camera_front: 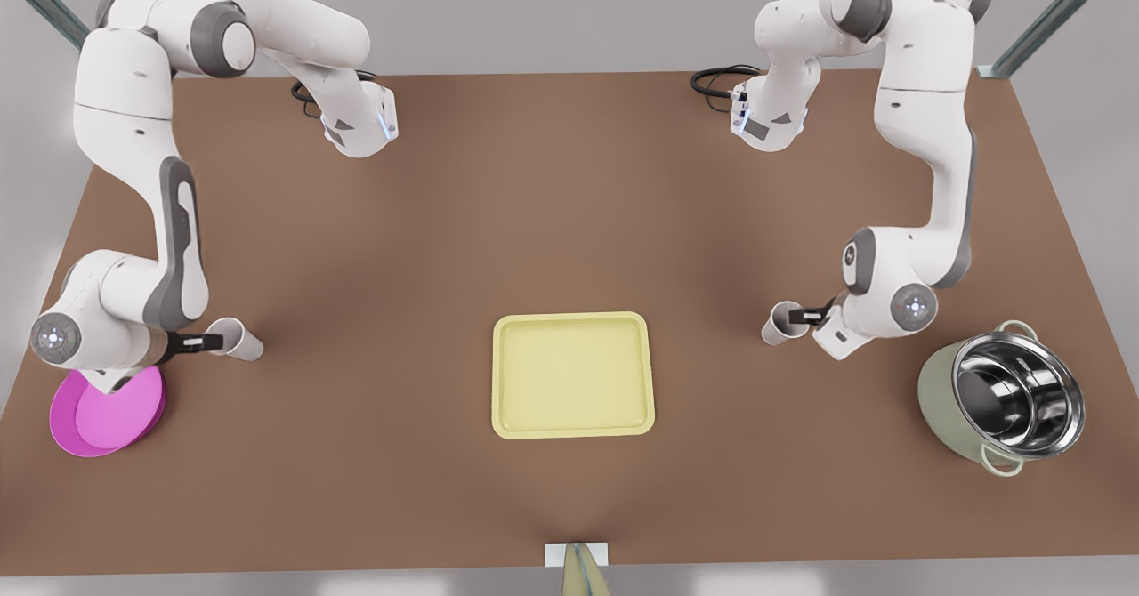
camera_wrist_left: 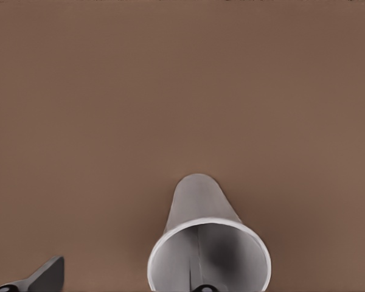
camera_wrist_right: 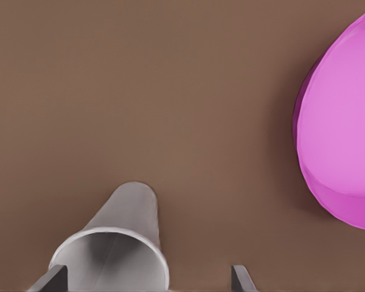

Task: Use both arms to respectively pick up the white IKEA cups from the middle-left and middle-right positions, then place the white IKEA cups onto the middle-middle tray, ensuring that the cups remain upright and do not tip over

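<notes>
I have both cups bracketed but not yet clamped, so the job now is to close cleanly. My right gripper (camera_front: 206, 342) works on the side of the tray (camera_front: 573, 432) where the magenta dish (camera_front: 102, 414) lies. It reaches down at the rim of the white cup (camera_front: 238, 338) there, which stands on the brown table (camera_front: 569, 178) well apart from the tray. In the right wrist view its fingers (camera_wrist_right: 52, 281) are spread wide. The cup's mouth sits close against one of them, with a broad gap to the other. My left gripper (camera_front: 805, 316) is on the tray's far side, toward the steel-lined pot (camera_front: 1005, 400), at the second cup (camera_front: 783, 322), which is also well apart from the tray. There too the fingers (camera_wrist_left: 47, 275) stand apart. One is outside the cup and the other seems to sit over its mouth, so I judge that I am straddling the wall, though I cannot tell how deep. The tray is bare and both cups stand mouth up, so nothing has been delivered yet. To do this step well, I would first centre the right gripper on its cup, because closing off-centre will shove the cup sideways before the second pad arrives. Then I would close slowly on both, since these light tapered tumblers can slip out of a pinch or tilt. I would confirm a firm hold before lifting straight up, and bring both inward toward the tray with my wrists level.
</notes>
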Action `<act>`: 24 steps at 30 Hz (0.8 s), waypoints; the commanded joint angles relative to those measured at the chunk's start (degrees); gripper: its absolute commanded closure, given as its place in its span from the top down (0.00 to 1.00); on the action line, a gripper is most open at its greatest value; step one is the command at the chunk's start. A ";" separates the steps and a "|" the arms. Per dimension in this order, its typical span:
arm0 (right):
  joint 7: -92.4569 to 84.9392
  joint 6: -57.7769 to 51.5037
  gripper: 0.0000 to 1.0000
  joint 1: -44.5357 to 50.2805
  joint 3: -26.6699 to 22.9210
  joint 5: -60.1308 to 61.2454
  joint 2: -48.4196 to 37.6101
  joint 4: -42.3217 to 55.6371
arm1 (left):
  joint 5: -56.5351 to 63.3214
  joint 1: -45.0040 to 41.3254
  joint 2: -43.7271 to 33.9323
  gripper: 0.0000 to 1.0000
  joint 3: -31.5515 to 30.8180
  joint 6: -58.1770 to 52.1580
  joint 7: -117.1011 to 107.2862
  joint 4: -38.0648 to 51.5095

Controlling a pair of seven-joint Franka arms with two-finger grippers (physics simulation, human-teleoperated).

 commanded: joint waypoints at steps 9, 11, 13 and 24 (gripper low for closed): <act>-11.51 8.94 1.00 -2.69 -0.02 0.52 0.41 -6.53 | -3.48 -1.13 0.44 0.45 0.00 5.49 -0.16 -2.21; -11.51 9.46 1.00 -2.60 -0.11 0.60 1.29 -6.53 | -3.48 -1.93 0.44 0.33 0.00 5.41 -3.41 -2.21; -11.33 9.82 0.83 -2.60 -0.02 0.60 1.99 -6.53 | -3.40 -2.01 0.35 0.24 0.00 5.23 -3.14 -2.03; -10.89 4.55 0.21 1.44 4.19 8.69 1.56 -2.75 | -6.91 -10.71 12.57 0.21 -12.56 -5.49 -44.80 25.39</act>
